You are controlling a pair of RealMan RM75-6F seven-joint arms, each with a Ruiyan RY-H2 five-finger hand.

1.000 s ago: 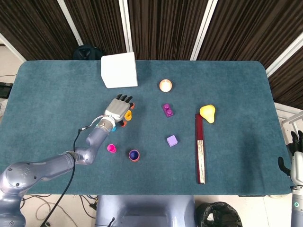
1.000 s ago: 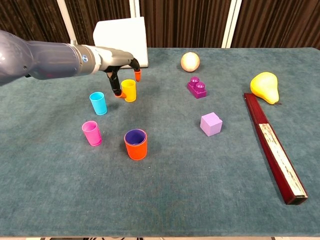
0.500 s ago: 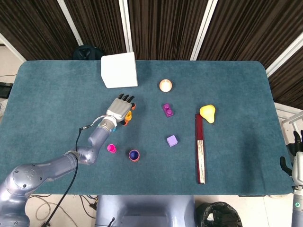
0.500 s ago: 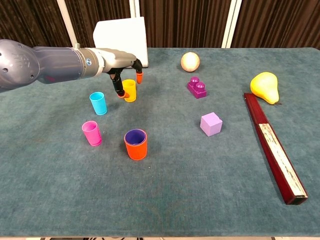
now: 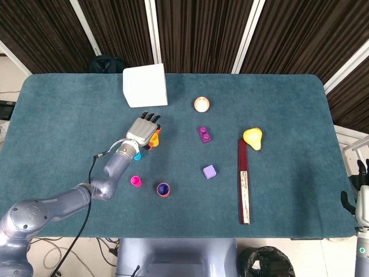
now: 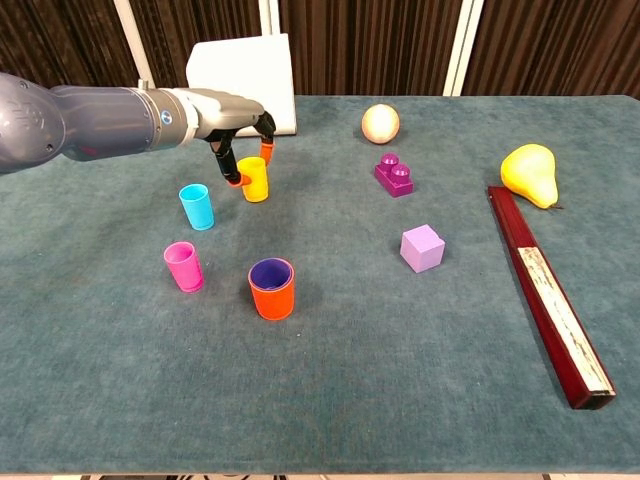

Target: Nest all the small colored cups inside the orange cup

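Grey and long, the left arm reaches in from the left side of the chest view. The left hand (image 6: 238, 125) sits in the upper left part of the picture, with its fingers curled down around the yellow cup (image 6: 255, 179). The fingertips look like they touch the cup's sides, but I cannot tell if the hand really holds it.

Just left of it and a bit lower stands the blue cup (image 6: 197, 206). Lower still is the pink cup (image 6: 183, 266). Right of that, near the middle bottom, stands the orange cup (image 6: 271, 288), with a purple cup (image 6: 270, 273) already inside it.

What could go wrong? The yellow cup is small and smooth, so it may slip out or tip over if the fingers squeeze it unevenly. The blue cup is near, and the hand could knock it over. If the yellow cup comes down tilted, it may hit the orange cup's rim and push it away.

Further right are a ball (image 6: 380, 123), a purple block (image 6: 395, 174), a light purple cube (image 6: 422, 247), a yellow pear (image 6: 528, 172) and a long dark red stick (image 6: 546, 290).

The right hand (image 5: 361, 196) shows at the far right edge of the head view, off the table (image 6: 400, 400). I cannot tell how its fingers are.

The table has a blue-green cloth. A white box (image 6: 243, 69) stands at the back. Dark curtains hang behind.
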